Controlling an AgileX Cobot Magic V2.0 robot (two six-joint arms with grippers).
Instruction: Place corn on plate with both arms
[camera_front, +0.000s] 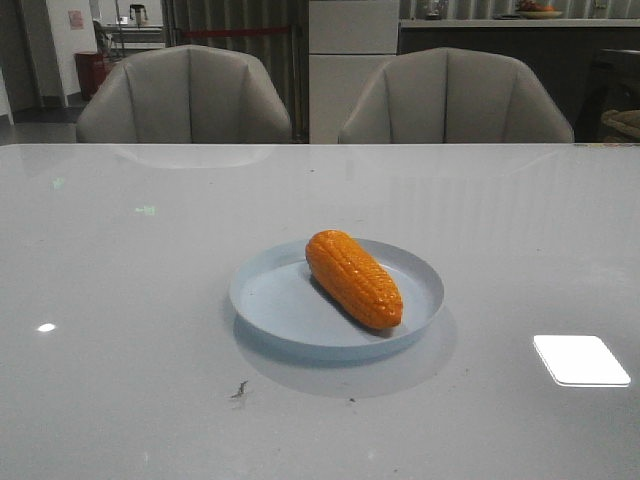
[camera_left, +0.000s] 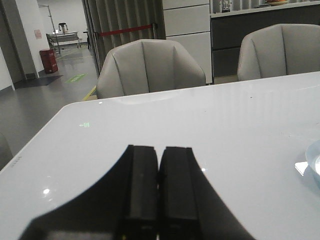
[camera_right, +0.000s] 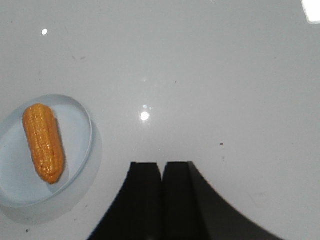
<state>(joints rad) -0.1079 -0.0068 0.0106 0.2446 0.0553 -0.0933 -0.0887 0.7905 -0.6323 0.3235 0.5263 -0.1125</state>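
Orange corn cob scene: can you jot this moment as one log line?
glossy orange corn cob: lying inside round pale blue plate | left pincer: shut, empty | right pincer: shut, empty

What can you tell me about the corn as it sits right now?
The corn is a glossy orange cob with neat rows of kernels and tapered ends; it looks like moulded plastic. It lies on its side inside the pale blue plate, set diagonally, one end near the far rim and the other near the front right rim. In the right wrist view it rests wholly within the rim. Nothing but the plate touches it; neither gripper is near it.
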